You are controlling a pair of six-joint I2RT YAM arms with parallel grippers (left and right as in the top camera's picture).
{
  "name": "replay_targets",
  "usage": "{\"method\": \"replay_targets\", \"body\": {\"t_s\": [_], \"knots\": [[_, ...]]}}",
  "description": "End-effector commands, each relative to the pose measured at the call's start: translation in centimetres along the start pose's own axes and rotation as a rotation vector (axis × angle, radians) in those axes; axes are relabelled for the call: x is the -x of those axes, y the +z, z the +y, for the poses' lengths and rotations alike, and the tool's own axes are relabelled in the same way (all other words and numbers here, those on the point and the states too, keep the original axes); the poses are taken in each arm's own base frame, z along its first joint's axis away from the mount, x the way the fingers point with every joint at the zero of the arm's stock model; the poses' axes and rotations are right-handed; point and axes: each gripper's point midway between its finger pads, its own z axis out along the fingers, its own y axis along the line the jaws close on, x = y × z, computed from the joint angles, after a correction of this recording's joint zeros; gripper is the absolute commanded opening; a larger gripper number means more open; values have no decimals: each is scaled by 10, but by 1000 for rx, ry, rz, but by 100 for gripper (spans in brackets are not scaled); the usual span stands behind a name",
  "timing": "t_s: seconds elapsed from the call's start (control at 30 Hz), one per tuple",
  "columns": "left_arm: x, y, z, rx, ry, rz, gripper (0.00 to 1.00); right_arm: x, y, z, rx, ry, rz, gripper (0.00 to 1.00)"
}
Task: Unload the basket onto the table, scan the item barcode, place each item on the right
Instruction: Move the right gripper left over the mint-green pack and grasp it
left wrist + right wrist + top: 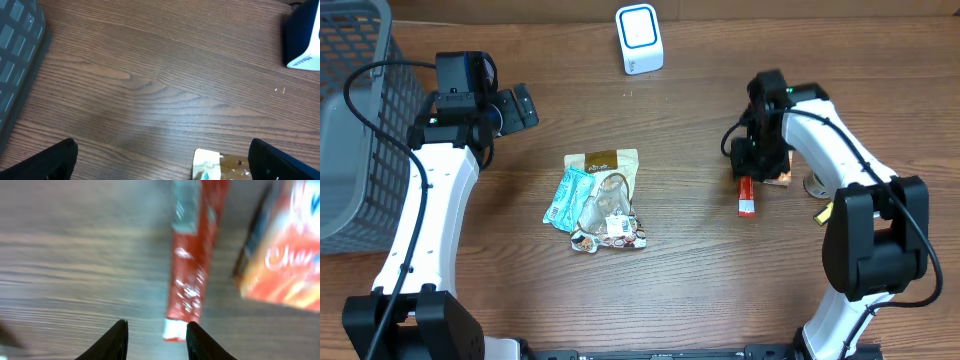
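Flat table (700, 270) of brown wood-grain laminate, matt, streaked lengthwise with darker wavy veins. At the far left edge, grey basket (360, 120) of open square mesh with straight walls. At the far middle, scanner (639, 39): small white block with rounded corners and a blue-ringed face, standing upright. Near the table centre, pile of packets (602, 200): glossy crinkled film in teal, brown and clear, overlapping one another. Right of centre, red stick packet (192, 255): slim, shiny foil with pale crimped ends, lying flat on the wood just beside an orange carton (280, 255) with white lettering too blurred to read. Right gripper (156, 332) low over that packet, black tapered fingers (117, 342) parted, clamped on nothing. Left gripper (162, 150) near the basket, spread wide over bare wood, nothing between the jaws.
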Motion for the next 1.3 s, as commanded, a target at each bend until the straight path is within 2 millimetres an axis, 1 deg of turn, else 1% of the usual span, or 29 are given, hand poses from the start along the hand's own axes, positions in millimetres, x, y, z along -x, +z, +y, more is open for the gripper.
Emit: {"method": "replay_targets", "body": {"t_s": [0.0,0.1,0.23,0.27,0.3,0.33,0.43,0.5,0.57,0.7,0.77,0.9,0.93,1.03,1.1,1.17,1.27], "knots": [[1,1,3,16,4,-3,100,9,-11,35,141,-30,-28,39],[1,1,3,16,4,-3,100,9,-9,57,205,-43,-33,39],[1,1,3,16,4,-3,100,10,-4,90,221,-28,-62,40],[1,1,3,16,4,-3,100,9,-3,99,226,-33,-69,40],[1,1,3,16,4,-3,100,6,0,115,236,-48,-79,39],[1,1,3,16,4,-3,100,5,1,124,242,-61,-85,40],[1,1,3,16,4,-3,100,-4,7,158,261,-119,-113,40],[1,1,3,16,4,-3,100,-8,12,173,222,-128,-149,42],[1,1,3,16,4,-3,100,-10,15,185,171,-124,-199,42],[1,1,3,16,4,-3,100,-19,16,223,137,-174,-307,44],[1,1,3,16,4,-3,100,-23,15,240,143,-177,-352,51],[1,1,3,16,4,-3,100,-36,13,272,224,-73,-378,66],[1,1,3,16,4,-3,100,-38,12,277,239,-53,-378,68],[1,1,3,16,4,-3,100,-46,13,287,262,-22,-372,70],[1,1,3,16,4,-3,100,-47,16,291,270,-12,-370,70],[1,1,3,16,4,-3,100,-46,23,293,272,1,-365,70],[1,1,3,16,4,-3,100,-45,37,298,272,-6,-360,70]]}}
